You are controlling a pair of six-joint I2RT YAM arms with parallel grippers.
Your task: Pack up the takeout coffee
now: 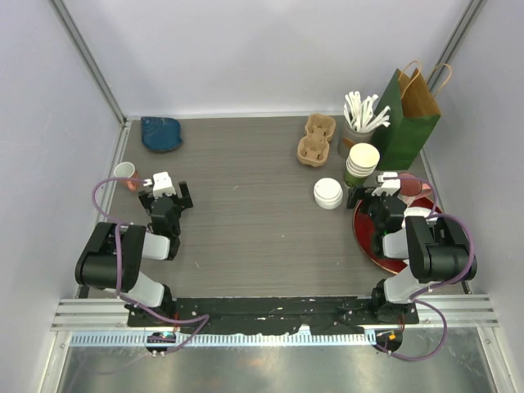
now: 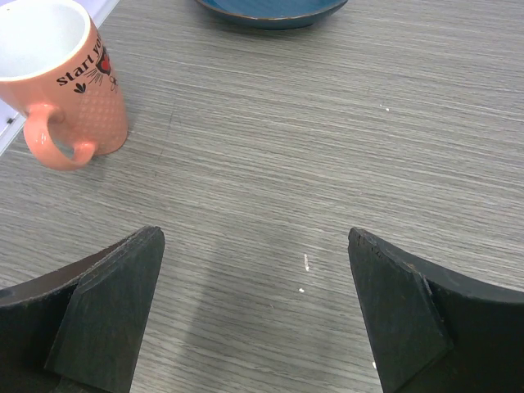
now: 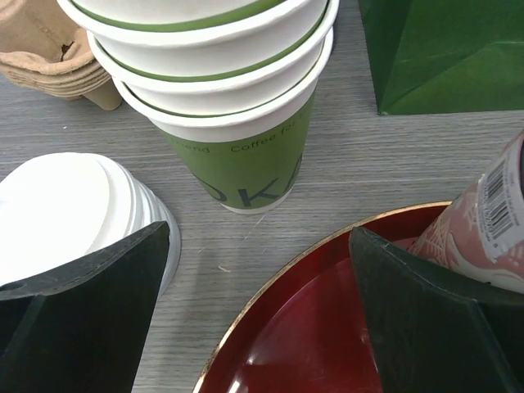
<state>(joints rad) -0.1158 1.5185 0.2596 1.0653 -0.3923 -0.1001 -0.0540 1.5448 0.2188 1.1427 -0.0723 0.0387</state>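
Fingers spread, empty: left gripper (image 2: 255, 254), right gripper (image 3: 260, 254). Grouped far right, handy for packing: cup stack (image 3: 221, 98), lids (image 3: 65, 205), carrier (image 1: 315, 139), bag (image 1: 401, 115).

On the table (image 1: 246, 205), a dish (image 1: 160, 133) sits at the far left, and a mug (image 1: 124, 173) stands nearer, by the left edge. The left end effector (image 2: 255, 278) hangs just right of the mug. A bag (image 1: 405, 119) stands at the far right, with a holder of sticks (image 1: 360, 123) just left of it and a cup carrier (image 1: 316, 139) further left. Nearer than the holder stands a stack of cups (image 1: 361, 164), and a stack of lids (image 1: 328, 193) sits near and left of the cups. A tray (image 1: 363, 237) lies at the near right, with the right end effector (image 3: 262, 270) over its far-left rim.
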